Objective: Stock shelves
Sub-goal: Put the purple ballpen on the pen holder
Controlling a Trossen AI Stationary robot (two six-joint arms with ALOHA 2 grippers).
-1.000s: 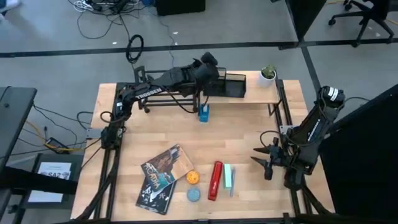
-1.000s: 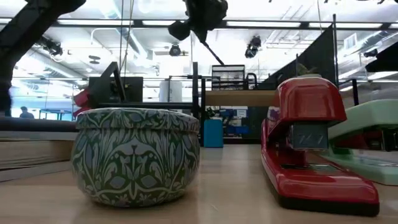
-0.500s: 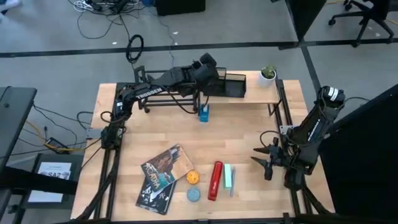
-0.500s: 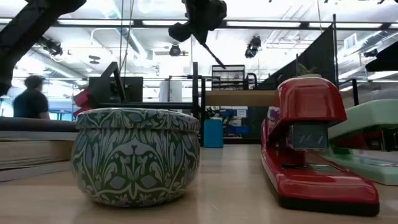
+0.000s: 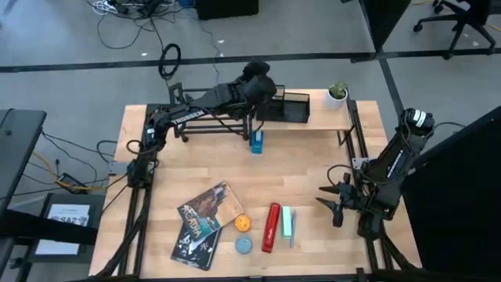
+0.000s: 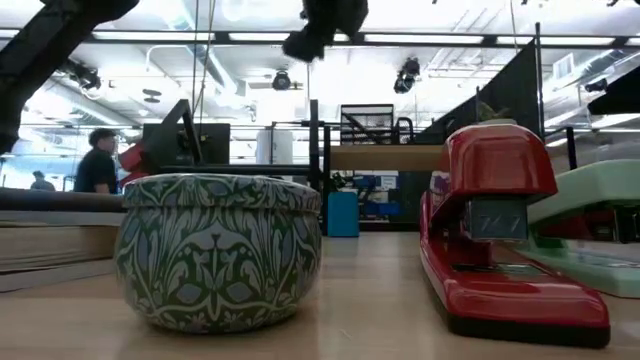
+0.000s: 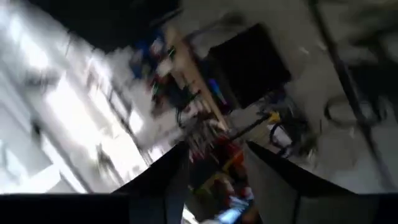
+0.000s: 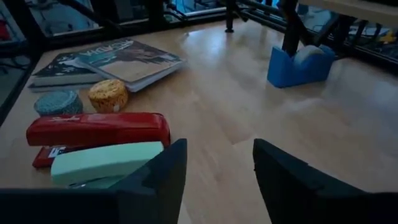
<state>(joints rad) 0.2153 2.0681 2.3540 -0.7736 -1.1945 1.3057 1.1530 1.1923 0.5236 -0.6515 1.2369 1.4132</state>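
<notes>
Mostly unstocked: books [image 5: 202,221], red stapler [image 5: 270,227], green stapler [image 5: 286,222] and tins on bench [image 5: 305,168]; left hand [image 5: 257,74] empty, open above shelves [image 5: 313,117]; right hand [image 5: 333,202] parked open.

We only spot two changes: the left gripper [image 6: 322,22] up over the black rack [image 5: 205,117] has swung a bit toward the table's far edge and, from what we can tell, higher, and a person [image 6: 98,160] has walked into view in the room behind.
</notes>
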